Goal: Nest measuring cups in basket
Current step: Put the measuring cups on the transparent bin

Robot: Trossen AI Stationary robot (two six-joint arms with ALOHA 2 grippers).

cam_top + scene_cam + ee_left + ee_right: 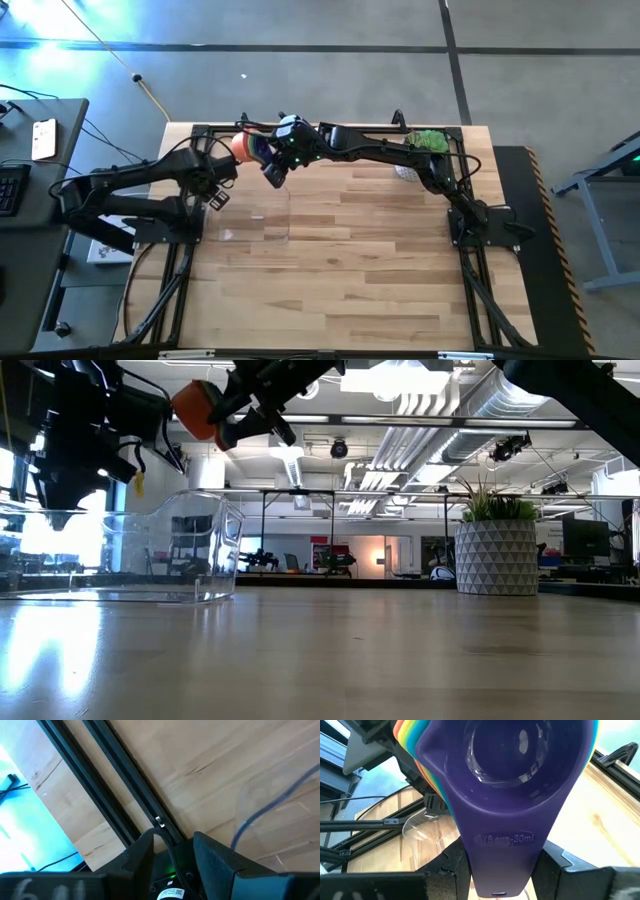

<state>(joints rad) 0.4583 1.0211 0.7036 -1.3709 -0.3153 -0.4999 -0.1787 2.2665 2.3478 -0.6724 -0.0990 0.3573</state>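
The wooden table (380,260) is carrying the clear basket (255,222) near its left side. The left gripper (216,195) is hovering by the basket's left rim, fingers partly open and empty. The right gripper (275,172) is gripping the nested measuring cups (505,780) by their handles above the basket's far edge, purple one innermost.

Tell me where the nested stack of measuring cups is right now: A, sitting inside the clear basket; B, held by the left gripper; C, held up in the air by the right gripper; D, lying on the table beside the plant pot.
C: the right gripper clamps the purple handle of the measuring cups, raised above the basket.
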